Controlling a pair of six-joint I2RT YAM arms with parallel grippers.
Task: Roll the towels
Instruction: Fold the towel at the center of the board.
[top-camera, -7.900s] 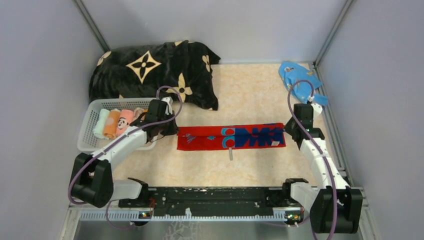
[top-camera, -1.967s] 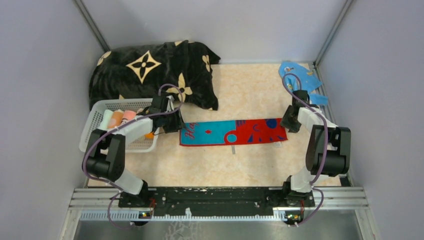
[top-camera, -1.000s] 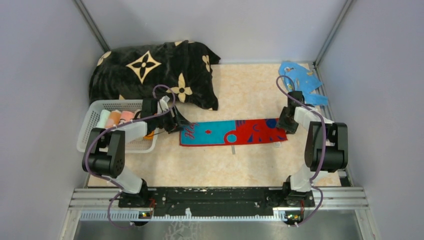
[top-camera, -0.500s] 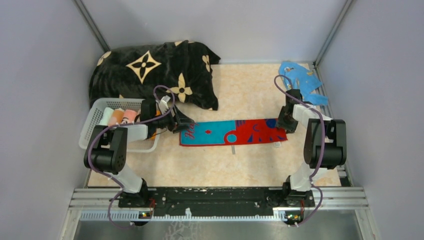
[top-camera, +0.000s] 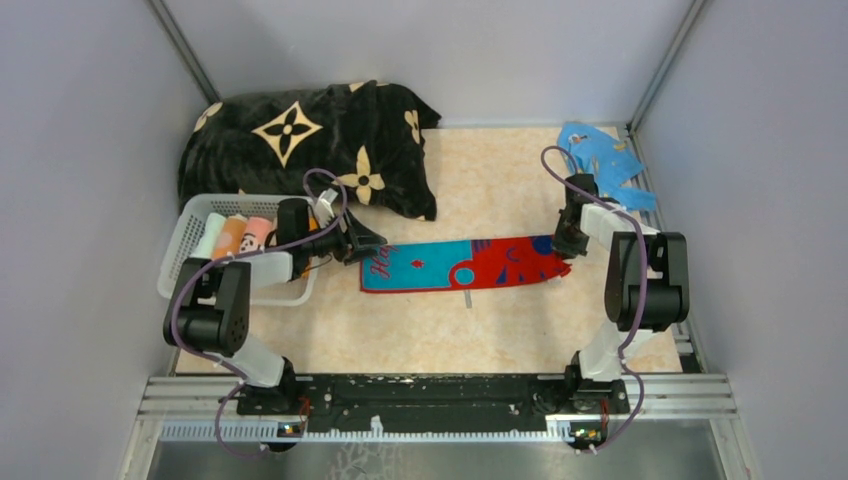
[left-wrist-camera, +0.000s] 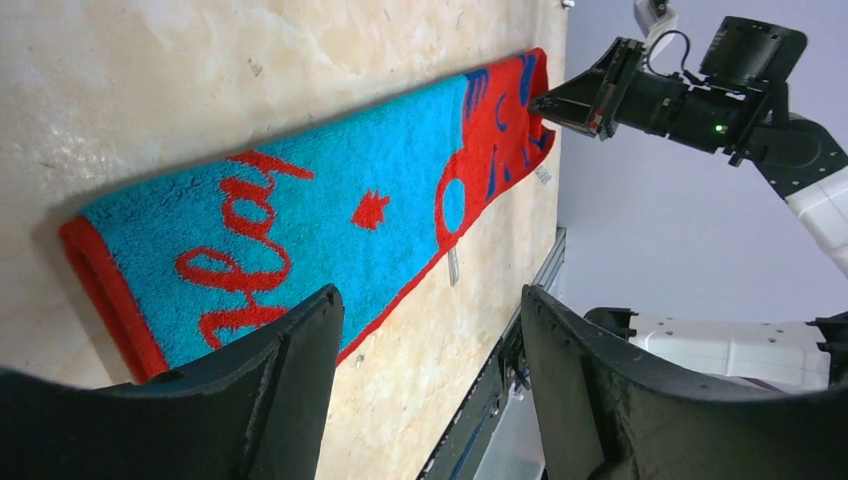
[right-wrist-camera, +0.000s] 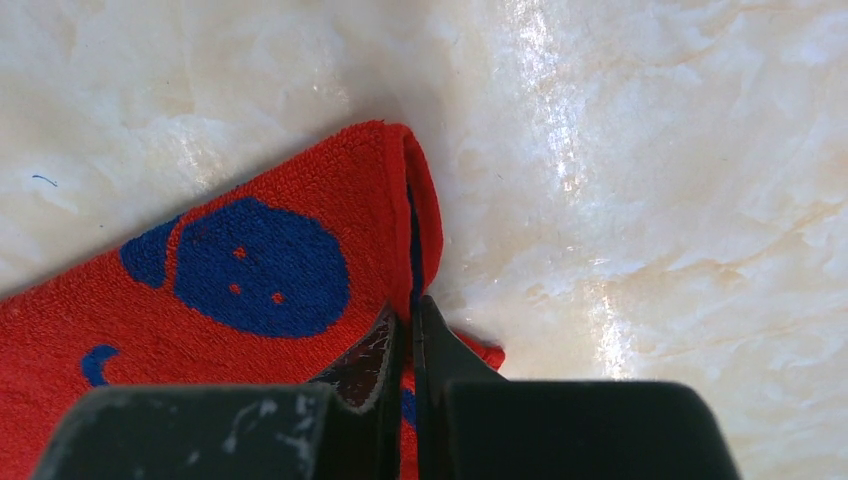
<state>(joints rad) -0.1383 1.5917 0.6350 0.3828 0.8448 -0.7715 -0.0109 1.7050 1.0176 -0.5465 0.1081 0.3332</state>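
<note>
Top view: the red-and-teal towel (top-camera: 465, 265) lies flat on the bench (top-camera: 500, 200), just right of the white basket (top-camera: 172, 280), which holds rolled towels (top-camera: 238, 236).
Left wrist view: the left jaws stand open over the towel's teal end, nearest the basket.
Right wrist view: the right jaws are closed, pinching the towel's red edge at the end farthest from the basket.

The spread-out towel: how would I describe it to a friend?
On the beige table, in front of the black flowered blanket, a long towel lies spread out. It is teal at the left end and red at the right, unlike the short rolled towels in the white basket.
</note>
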